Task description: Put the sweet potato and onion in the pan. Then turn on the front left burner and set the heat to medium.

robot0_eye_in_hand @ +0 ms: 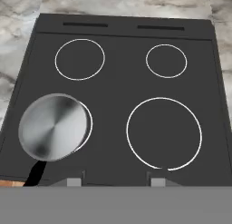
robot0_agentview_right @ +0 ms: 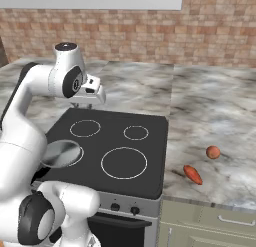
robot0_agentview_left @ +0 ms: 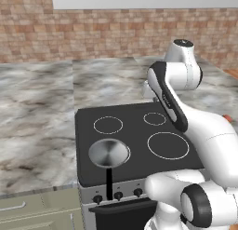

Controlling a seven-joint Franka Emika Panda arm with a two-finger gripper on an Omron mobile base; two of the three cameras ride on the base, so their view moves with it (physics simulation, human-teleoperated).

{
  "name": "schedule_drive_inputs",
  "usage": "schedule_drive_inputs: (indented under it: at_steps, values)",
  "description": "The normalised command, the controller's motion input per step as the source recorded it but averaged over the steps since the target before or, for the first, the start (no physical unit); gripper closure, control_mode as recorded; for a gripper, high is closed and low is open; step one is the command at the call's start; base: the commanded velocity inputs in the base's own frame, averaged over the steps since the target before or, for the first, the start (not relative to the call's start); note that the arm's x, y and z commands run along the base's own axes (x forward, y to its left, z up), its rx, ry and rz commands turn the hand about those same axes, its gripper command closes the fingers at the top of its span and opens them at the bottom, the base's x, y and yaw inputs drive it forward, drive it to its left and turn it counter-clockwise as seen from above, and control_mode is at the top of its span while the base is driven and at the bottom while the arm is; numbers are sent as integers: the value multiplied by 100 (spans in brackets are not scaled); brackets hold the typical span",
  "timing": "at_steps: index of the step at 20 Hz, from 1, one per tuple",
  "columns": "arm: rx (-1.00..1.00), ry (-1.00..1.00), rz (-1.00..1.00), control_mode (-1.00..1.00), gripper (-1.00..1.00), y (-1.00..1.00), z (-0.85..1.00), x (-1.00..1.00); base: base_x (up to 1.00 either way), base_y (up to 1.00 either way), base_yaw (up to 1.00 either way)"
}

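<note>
Fingers of the white arm's two-finger gripper (robot0_eye_in_hand: 116, 181) appear as two small grey tips at the bottom of the hand view, spread apart in their open setting with nothing between them. Gripper position, per the right base view: raised above the rear edge of the flat black glass stovetop (robot0_agentview_right: 150, 141), clear of every surface. Directly beneath the hand lies the stovetop; the small round shiny silver metal pan (robot0_eye_in_hand: 53, 127) with its straight thin black handle sits to the lower left in the hand view, well apart from the fingertips and not touched by them. Pan location: on the front left burner (robot0_eye_in_hand: 87, 124), set slightly off-centre so that an arc of the burner's white ring shows past the pan's rim on one side; the handle points toward the front of the stove. Pan interior is bare metal. Further out, on the grey marble counter (robot0_agentview_right: 215, 121) to the right of the stove, the small elongated orange-red sweet potato (robot0_agentview_right: 192, 174) lies near the counter's front edge, and the small round reddish-brown onion (robot0_agentview_right: 213, 152) rests just behind it, near but not touching. Both vegetables are well apart from the gripper and from the pan.
</note>
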Motion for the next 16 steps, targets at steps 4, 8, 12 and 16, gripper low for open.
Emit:
schedule_drive_inputs:
  at_steps: [4,8,12,16]
  values:
    - [0,5,0,-100,-100,0,-1,0,0,0,0]
    - [0,6,0,-100,-100,-41,-27,-1,0,0,0]
    - [0,0,-1,-100,-100,-85,-51,1,0,0,0]
    - [0,0,0,-100,-100,-94,-44,14,0,0,0]
